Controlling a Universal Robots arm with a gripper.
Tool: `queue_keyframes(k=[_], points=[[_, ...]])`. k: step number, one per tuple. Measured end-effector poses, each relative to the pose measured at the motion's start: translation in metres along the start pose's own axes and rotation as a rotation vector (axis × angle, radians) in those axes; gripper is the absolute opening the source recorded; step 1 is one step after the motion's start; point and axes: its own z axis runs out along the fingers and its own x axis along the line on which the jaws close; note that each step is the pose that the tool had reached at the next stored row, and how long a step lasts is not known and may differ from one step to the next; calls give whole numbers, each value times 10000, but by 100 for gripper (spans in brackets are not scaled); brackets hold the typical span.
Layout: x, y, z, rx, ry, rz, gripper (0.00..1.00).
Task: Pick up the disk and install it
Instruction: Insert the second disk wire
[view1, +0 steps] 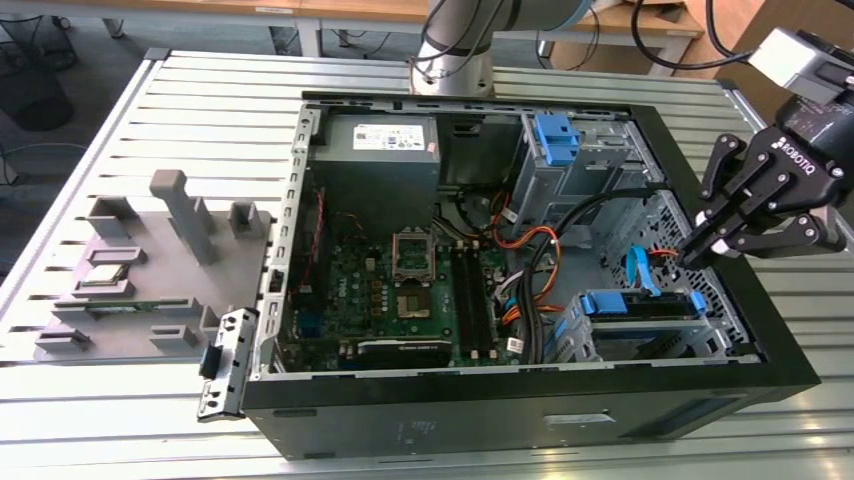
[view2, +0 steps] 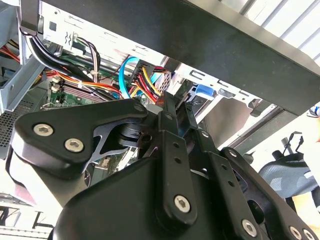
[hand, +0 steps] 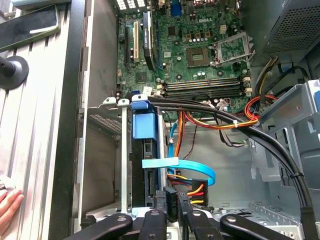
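**Above the drive cage, hovering with nothing in the grip**

Exterior view: holding the gripper (view1: 705, 248) just over the rim of the open computer case (view1: 534, 420) at the exterior view's right. Keeping the fingertips drawn together on nothing and angled down toward the drive cage (view1: 567, 335). Leaving the disk (view1: 638, 305) lying in that cage within its blue carrier, apparently because it is already seated. Ignoring a second blue caddy (view1: 553, 135) in the upper bay, well apart.

Second wrist view: looking past the closed gripper (view2: 167, 112) into the case, toward a blue carrier tab (view2: 202, 91) and coloured wires (view2: 142, 82) beyond.

First wrist view: facing the disk (hand: 147, 170) edge-on in its slot, with the blue carrier handle (hand: 143, 132) turned outward, probably for easy pushing and pulling. Seeing a blue data cable (hand: 195, 167) and a power plug (hand: 192, 190) crowding in beside it.
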Motion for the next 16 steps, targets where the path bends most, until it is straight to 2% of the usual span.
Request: queue_keyframes(k=[2,16], points=[[0,0,0,0,-1,0,17],[0,1,-3,0,0,0,17]])
